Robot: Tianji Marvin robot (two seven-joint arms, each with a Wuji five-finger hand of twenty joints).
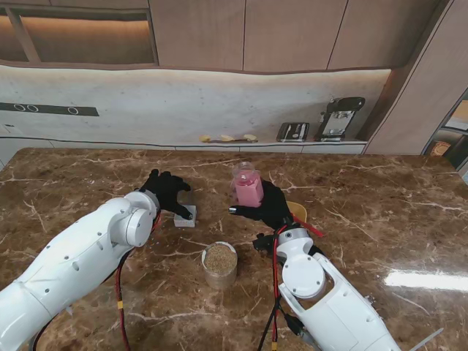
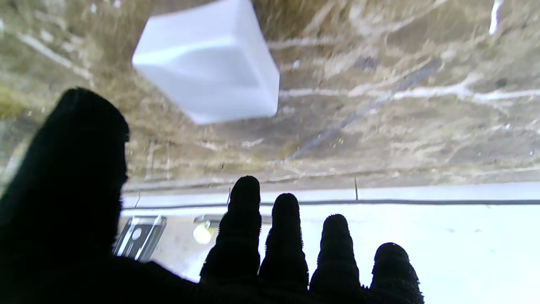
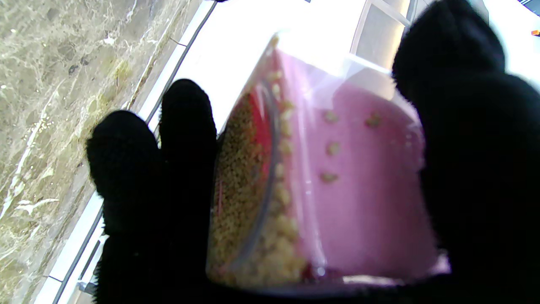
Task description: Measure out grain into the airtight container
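Brown marble counter (image 1: pixel 380 219): right hand (image 1: pixel 272 207) wraps the light, slippery pink measuring cup (image 1: pixel 247 189) mid-wall; left hand (image 1: pixel 167 191) hovers spread, empty, over the white lid (image 1: pixel 186 215).

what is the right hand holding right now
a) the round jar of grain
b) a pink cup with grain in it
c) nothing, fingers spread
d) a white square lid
b: the right hand is closed around the pink cup, and the right wrist view shows grain inside the cup; the round jar stands apart on the table, nearer to me.
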